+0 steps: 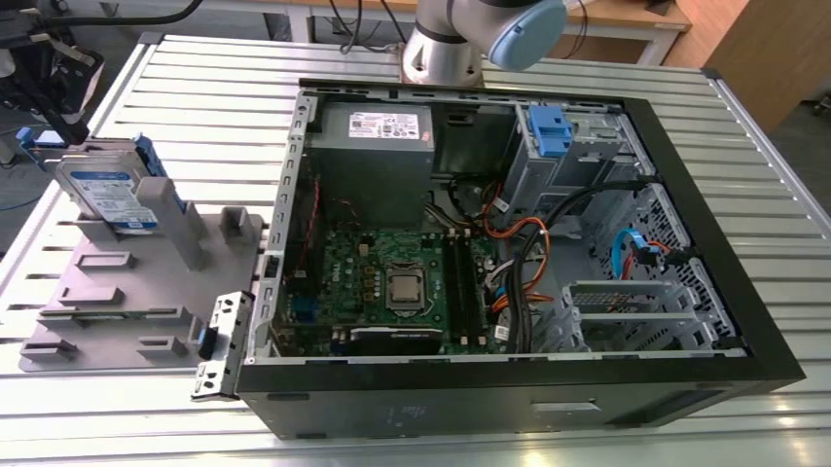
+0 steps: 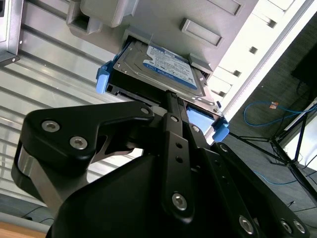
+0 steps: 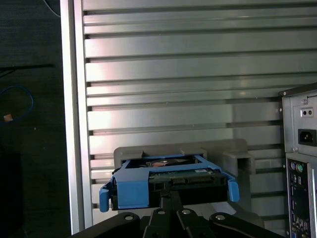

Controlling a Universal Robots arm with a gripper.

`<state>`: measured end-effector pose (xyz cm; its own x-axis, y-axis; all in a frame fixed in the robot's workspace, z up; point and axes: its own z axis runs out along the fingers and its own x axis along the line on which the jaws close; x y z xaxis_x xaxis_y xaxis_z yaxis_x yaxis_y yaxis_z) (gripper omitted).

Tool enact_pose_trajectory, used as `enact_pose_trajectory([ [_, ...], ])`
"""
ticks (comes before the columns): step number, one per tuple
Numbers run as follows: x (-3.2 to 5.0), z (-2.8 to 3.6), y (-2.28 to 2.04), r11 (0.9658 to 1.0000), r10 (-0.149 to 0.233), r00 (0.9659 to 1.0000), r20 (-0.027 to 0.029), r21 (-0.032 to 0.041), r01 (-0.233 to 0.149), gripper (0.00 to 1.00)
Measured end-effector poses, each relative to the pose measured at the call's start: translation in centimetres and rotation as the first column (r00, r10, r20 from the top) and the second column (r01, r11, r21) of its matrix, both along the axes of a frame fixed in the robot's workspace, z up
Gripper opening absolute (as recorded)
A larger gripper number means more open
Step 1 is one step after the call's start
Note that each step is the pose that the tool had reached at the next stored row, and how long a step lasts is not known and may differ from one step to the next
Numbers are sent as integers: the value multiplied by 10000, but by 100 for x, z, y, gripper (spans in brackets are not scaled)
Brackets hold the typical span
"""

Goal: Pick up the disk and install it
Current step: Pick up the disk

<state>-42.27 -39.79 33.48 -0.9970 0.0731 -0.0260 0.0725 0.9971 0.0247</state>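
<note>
disk ×1, upright in grey holder ×1 | open computer case ×1 | end effector ×1, pressed together

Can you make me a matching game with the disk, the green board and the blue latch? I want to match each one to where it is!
Things:
1. disk
2. green board
3. blue latch

Places:
A. on the grey metal cage inside the computer case
B. standing in the grey holder, outside the computer case
C. lying flat on the floor of the open computer case

Right pairs: 1-B, 2-C, 3-A
</note>
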Motion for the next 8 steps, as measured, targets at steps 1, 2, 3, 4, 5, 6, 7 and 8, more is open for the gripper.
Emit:
enact_pose_trajectory([
  [1,0,-1,0,10000,1,10000,1,0,-1,11],
  [2,0,0,0,10000,0,10000,1,1,0,11],
  [3,0,0,0,10000,0,10000,1,0,0,11],
  [4,0,0,0,10000,0,10000,1,0,0,11],
  [5,0,0,0,10000,3,10000,0,0,-3,11],
  [6,0,0,0,10000,12,10000,1,0,-12,11],
  [7,0,0,0,10000,41,10000,1,0,-41,11],
  [8,0,0,0,10000,94,10000,1,0,-94,11],
])
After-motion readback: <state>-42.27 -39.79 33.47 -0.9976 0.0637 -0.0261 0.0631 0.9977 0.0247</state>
